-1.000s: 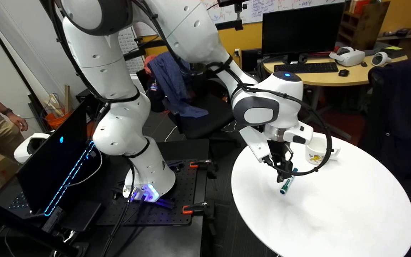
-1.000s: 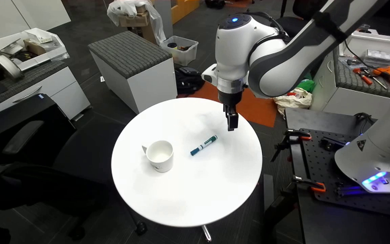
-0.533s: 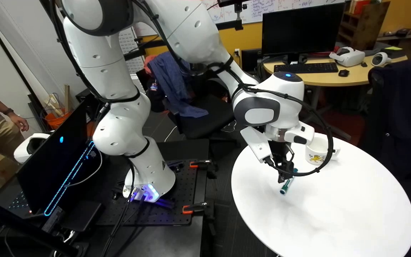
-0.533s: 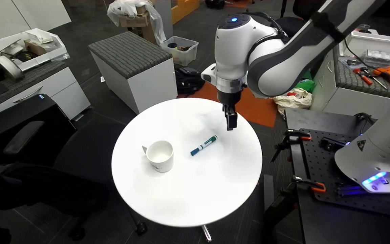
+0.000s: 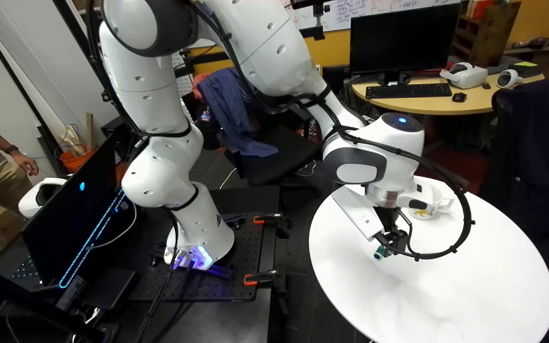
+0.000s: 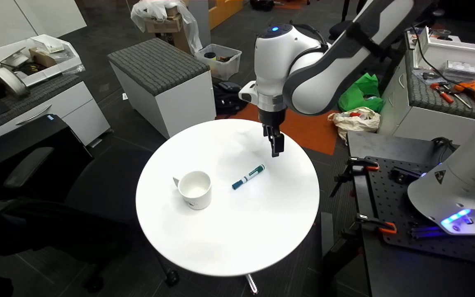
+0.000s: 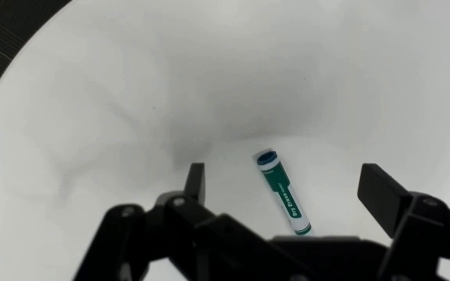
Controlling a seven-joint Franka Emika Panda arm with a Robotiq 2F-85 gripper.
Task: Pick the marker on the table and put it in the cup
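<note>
The marker (image 6: 248,177), white and green with a dark blue-teal cap, lies flat on the white round table (image 6: 229,243). In an exterior view only its end (image 5: 380,251) shows past my gripper (image 5: 393,244). In the wrist view the marker (image 7: 285,193) lies below and between my gripper's (image 7: 281,169) spread fingers; its lower end is hidden by the gripper body. My gripper (image 6: 276,148) is open, empty and above the table, apart from the marker. The cream-white cup (image 6: 199,202) stands upright, handle outward; the arm partly hides it (image 5: 439,202) in an exterior view.
A black bench (image 6: 382,264) with clamps (image 6: 375,225) carries the robot base beside the table. A dark chair (image 5: 532,157) stands at the table's far side. A looped cable (image 5: 467,219) hangs from the wrist near the cup.
The arm has reached farther out, bringing my gripper over the marker. In an exterior view it hides more of the marker and cup than before. The marker and cup have not moved.
</note>
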